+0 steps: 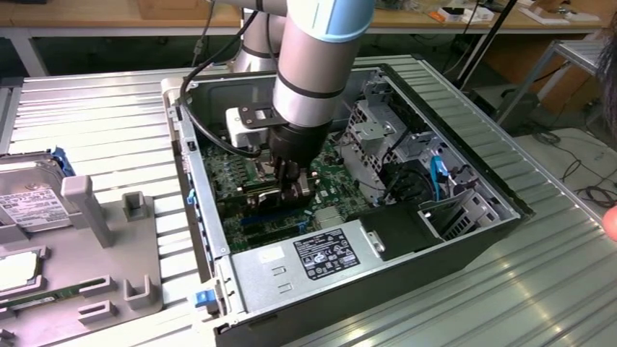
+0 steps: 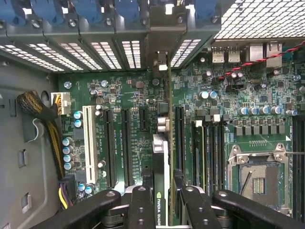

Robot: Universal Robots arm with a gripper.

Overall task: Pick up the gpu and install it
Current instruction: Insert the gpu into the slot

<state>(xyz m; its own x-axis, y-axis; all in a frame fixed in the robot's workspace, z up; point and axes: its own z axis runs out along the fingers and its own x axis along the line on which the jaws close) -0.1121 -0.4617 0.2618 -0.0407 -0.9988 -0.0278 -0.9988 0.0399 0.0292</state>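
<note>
Exterior high, angled; wrist close above shared motherboard [image 2: 128, 95].

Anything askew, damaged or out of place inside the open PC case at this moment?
Nothing stands out. The gripper is opening around the gpu edge-on above the motherboard, its bracket end toward the rear slot covers. The card looks straight, and the case lies flat on the metal table.

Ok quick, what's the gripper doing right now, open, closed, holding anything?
Gripper: partly open, opening around the thin dark-green graphics card with silver end bracket, on edge above the green motherboard inside the open computer case.
</note>
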